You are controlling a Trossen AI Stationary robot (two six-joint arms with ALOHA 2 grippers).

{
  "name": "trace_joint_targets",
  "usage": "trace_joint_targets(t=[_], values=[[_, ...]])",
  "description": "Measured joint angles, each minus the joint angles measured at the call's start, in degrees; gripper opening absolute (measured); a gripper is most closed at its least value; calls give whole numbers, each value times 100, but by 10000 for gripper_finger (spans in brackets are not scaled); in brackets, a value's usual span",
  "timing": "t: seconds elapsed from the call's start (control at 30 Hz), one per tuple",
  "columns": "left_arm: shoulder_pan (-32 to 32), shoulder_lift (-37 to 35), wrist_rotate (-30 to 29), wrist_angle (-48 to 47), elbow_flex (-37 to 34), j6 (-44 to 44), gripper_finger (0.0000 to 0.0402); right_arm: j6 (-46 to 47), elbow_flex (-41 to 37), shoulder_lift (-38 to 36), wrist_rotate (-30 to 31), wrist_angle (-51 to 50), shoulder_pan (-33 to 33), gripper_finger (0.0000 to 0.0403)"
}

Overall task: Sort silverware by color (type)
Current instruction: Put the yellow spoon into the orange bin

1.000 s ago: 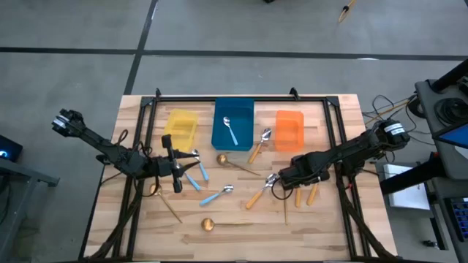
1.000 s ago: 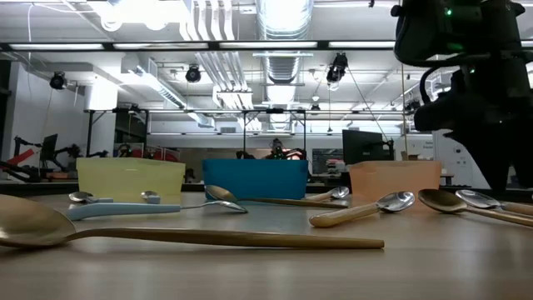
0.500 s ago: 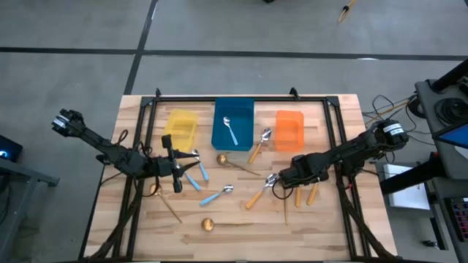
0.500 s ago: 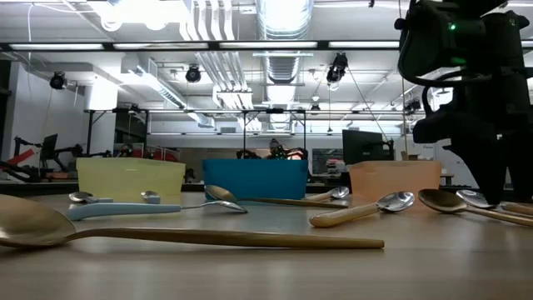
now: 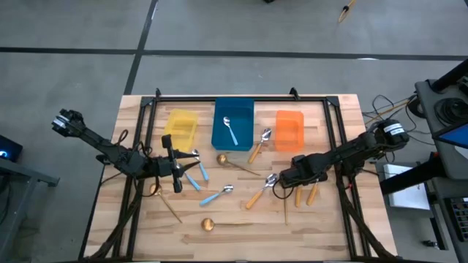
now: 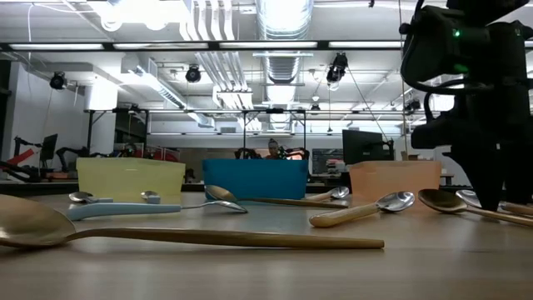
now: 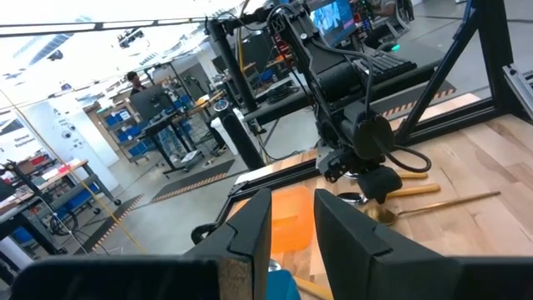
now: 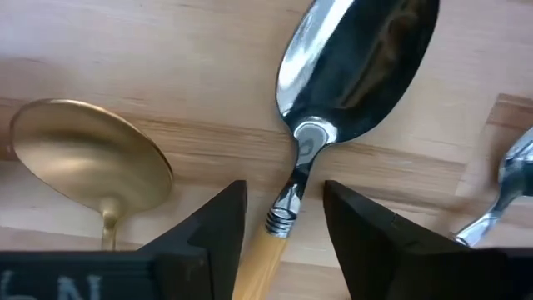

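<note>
**Four cameras around the blue bin**

The high view looks straight down on the whole table, blue bin at centre rear. The low view sits at tabletop height facing that bin and the room behind. The left wrist view looks across the table; the right wrist view presses close to the wood.

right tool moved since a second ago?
Yes. In the low view the right tool has dropped toward the table beside the orange bin; it now straddles an orange-handled spoon.
</note>
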Motion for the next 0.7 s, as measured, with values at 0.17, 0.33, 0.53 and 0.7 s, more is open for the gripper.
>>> trace_joint_targets(t=[0.17,0.33,0.53,0.7], values=[[0,0,0,-14,0,0,75,24,-37,-3,20,57,0,119],[0,0,0,-17,0,0,75,79,-42,-3,82,77,2,81],[0,0,0,-20,0,0,75,323,-42,3,114,87,2,43],[0,0,0,-20,0,0,75,350,-42,4,117,96,2,32]])
